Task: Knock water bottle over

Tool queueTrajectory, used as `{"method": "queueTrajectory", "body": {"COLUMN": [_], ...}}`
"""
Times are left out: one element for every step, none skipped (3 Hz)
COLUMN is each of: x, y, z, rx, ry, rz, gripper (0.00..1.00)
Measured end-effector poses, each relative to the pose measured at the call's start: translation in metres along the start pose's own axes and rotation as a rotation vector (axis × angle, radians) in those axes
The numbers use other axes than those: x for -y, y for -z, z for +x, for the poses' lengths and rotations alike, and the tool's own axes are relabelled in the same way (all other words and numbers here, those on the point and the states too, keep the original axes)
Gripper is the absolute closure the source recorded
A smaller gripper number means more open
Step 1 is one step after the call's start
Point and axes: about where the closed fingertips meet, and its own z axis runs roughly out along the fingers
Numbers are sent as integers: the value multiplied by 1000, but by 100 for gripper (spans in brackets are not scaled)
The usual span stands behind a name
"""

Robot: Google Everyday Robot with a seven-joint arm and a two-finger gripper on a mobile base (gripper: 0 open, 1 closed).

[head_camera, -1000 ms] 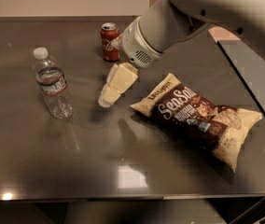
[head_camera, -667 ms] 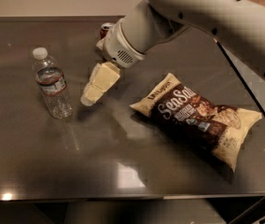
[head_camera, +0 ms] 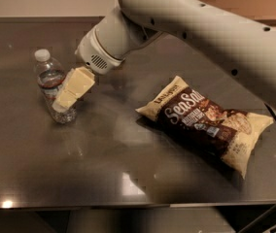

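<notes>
The water bottle (head_camera: pixel 50 81), clear ribbed plastic with a white cap and a white-and-red label band, stands on the dark table (head_camera: pixel 104 169) at the left. It looks upright or leaning slightly left. My gripper (head_camera: pixel 61 103), with cream fingers wide open and empty, points down-left and overlaps the bottle's right side at label height and lower. It seems to be touching the bottle. The white arm reaches in from the upper right.
A brown and cream SeaSalt snack bag (head_camera: pixel 206 123) lies flat right of centre. The red can is hidden behind the arm. The table's front edge runs along the bottom, and a seam or edge runs down the far right.
The gripper has swung left across the table, from beside the can to the bottle's right side. The arm now covers the can. The bottle stands in about the same place.
</notes>
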Motion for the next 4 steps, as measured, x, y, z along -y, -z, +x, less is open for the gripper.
{"method": "queueTrajectory", "body": {"x": [-11,-19,-16,-9], "y": [-15,-25,-26,-14], "z": [-11,-24,-30,-37], "rx": [15,37,57,43], "ry": [2,2,-3,10], "rz": [-30,-48,-54,-48], "gripper": [0,18,41,65]}}
